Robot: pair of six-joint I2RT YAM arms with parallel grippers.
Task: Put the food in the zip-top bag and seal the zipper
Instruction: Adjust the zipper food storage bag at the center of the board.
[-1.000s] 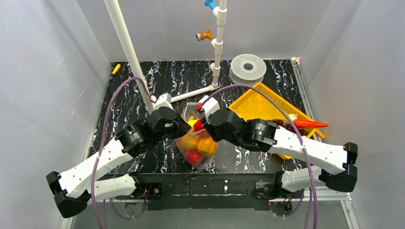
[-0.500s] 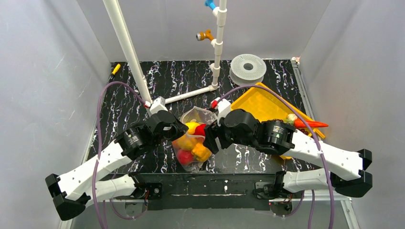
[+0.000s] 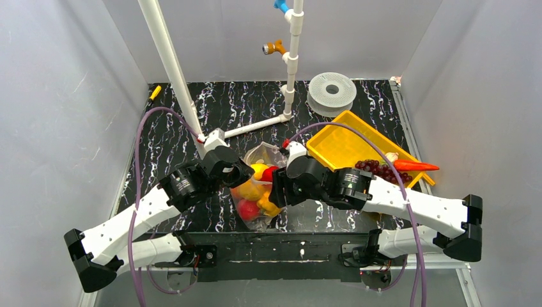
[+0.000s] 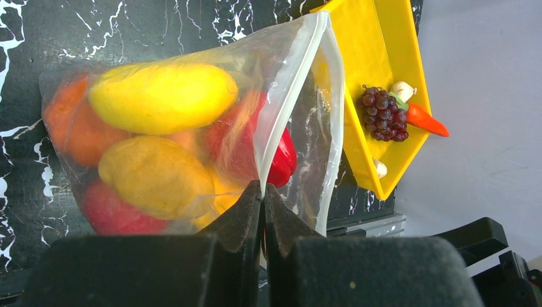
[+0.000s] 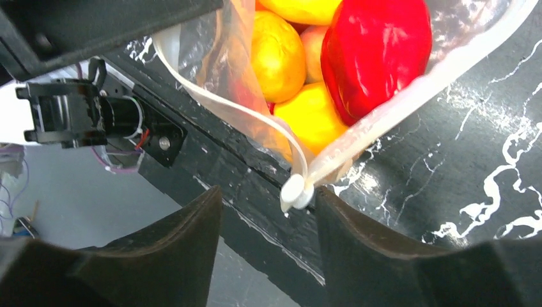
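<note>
Left jaws: fully closed, pinching the zipper [image 5: 377,128] at the mouth edge of the zip-top bag [image 4: 160,147]. Right jaws: parted, one finger on each side of the zipper's end. The end lies in the gap and nothing is gripped.

The bag rests on the black marbled surface [image 3: 211,102] between the two arms, close to the near edge, with its mouth open. The food [image 4: 163,96] inside it is yellow, orange and red, and a red pepper [image 5: 374,54] sits at the mouth.

Farther right, a yellow tray [image 3: 339,144] carries purple grapes [image 3: 382,170], a carrot [image 3: 415,165] and garlic [image 4: 402,91].

At the far edge stand a white pipe [image 3: 169,64] and a grey spool [image 3: 331,91].
</note>
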